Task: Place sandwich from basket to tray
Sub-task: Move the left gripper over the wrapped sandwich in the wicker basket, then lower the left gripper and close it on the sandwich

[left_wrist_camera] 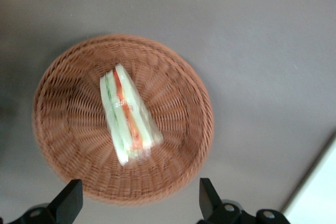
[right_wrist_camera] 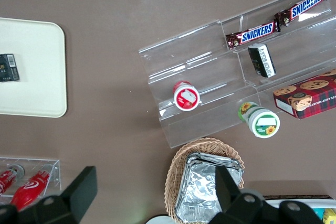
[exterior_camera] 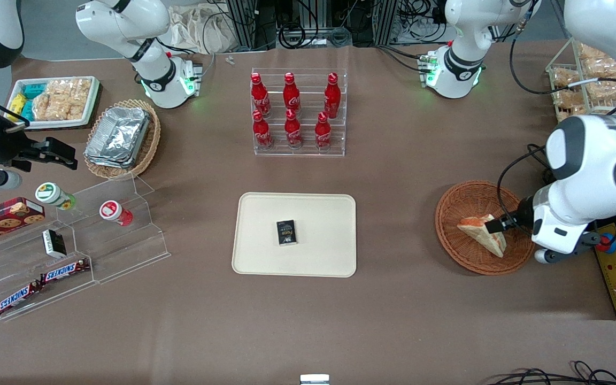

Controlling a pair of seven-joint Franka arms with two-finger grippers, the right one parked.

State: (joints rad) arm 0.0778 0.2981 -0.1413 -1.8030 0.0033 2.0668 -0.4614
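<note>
The sandwich (exterior_camera: 483, 235), a white-bread wedge with orange-red and green filling, lies in the round reddish-brown basket (exterior_camera: 460, 206) toward the working arm's end of the table. In the left wrist view the sandwich (left_wrist_camera: 127, 114) lies near the middle of the basket (left_wrist_camera: 63, 129). My left gripper (exterior_camera: 502, 223) hovers over the basket, above the sandwich. It is open and empty, its fingers (left_wrist_camera: 68, 200) spread wide over the basket. The cream-beige tray (exterior_camera: 318, 214) lies flat mid-table, beside the basket toward the parked arm's end.
A small black packet (exterior_camera: 286, 232) lies on the tray. A clear rack of red bottles (exterior_camera: 297, 112) stands farther from the camera than the tray. A tan basket of foil containers (exterior_camera: 121, 136) and clear snack shelves (exterior_camera: 72, 251) are toward the parked arm's end.
</note>
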